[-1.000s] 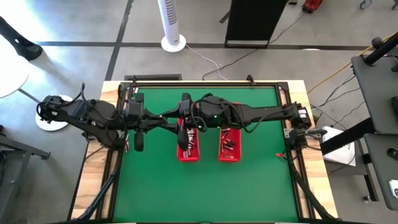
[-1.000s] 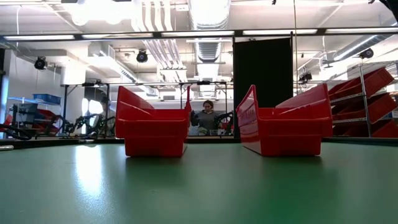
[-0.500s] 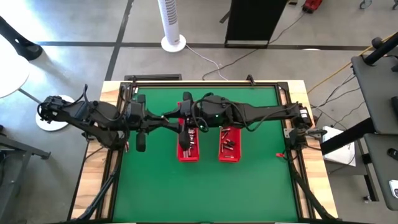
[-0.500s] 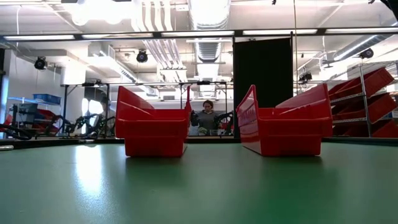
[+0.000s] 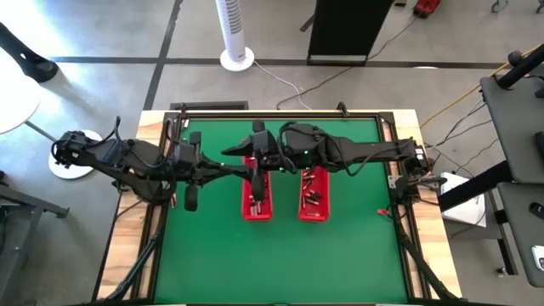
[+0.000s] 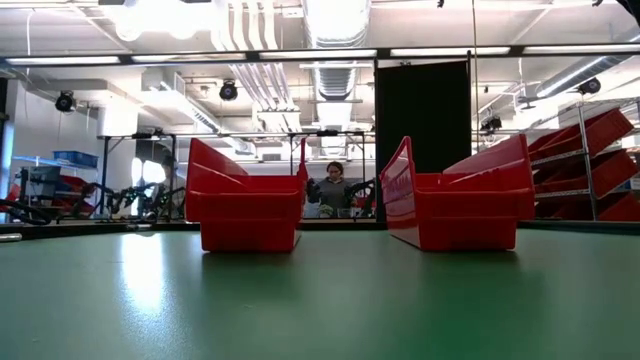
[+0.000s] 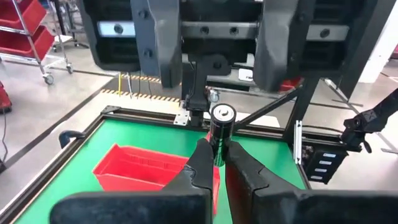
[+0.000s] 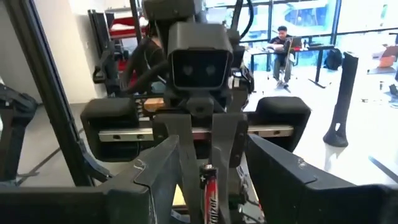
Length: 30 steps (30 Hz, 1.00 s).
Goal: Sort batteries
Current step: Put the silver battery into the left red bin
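Both grippers meet nose to nose above the left red tray (image 5: 257,209). My left gripper (image 7: 217,149) is shut on a battery (image 7: 221,127), a dark cylinder with a silvery end cap; in the right wrist view the battery (image 8: 208,186) shows a reddish label. My right gripper (image 8: 210,177) faces it, partly open, one finger on each side of the battery and apart from it. In the left wrist view those fingers (image 7: 163,37) hang large behind the battery. More batteries (image 5: 310,194) lie in the right red tray (image 5: 313,204). My left gripper pinches the battery between its two fingertips (image 7: 202,155) by the battery's lower part (image 7: 216,152). The silvery end cap (image 7: 222,113) sticks out beyond the fingertips. The battery is lifted clear, in the air above the left tray.
The two red trays (image 6: 245,210) (image 6: 465,205) stand side by side mid-table on the green mat (image 5: 221,246). A metal frame (image 5: 280,111) borders the mat. A person (image 6: 334,188) sits in the room beyond the far edge, and a standing fan (image 5: 235,34) is on the floor.
My right arm has risen a little while its gripper stays facing my left gripper over the left tray. The trays have not moved.
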Each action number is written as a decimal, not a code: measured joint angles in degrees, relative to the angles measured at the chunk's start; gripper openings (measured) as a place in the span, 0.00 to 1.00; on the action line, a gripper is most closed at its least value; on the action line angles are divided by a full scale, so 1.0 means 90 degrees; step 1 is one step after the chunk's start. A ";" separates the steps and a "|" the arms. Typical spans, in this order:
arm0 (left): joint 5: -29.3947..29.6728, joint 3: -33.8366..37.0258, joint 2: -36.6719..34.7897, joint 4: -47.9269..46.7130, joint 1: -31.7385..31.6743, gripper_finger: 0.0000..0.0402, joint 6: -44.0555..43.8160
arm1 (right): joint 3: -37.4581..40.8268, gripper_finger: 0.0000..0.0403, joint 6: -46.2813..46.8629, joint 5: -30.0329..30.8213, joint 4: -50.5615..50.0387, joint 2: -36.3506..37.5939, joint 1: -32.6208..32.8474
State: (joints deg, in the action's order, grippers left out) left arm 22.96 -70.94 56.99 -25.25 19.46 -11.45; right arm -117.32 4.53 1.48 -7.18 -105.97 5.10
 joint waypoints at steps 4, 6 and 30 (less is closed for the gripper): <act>-0.0001 0.0000 0.0044 0.0161 0.0000 0.00 0.0176 | 0.0002 0.44 -0.0004 0.0002 -0.0041 -0.0017 0.0000; -0.0002 -0.0017 0.0052 0.0215 0.0000 0.00 0.0222 | 0.0002 0.44 -0.0004 0.0008 -0.0021 -0.0017 0.0000; 0.0324 -0.0029 0.0276 0.0436 -0.0011 0.00 0.0266 | 0.0007 0.12 -0.0075 0.0002 -0.0332 -0.0042 -0.0015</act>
State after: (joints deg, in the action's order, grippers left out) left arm 25.88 -71.20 59.47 -21.33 19.37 -9.06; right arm -117.25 3.86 1.49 -10.17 -106.35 4.97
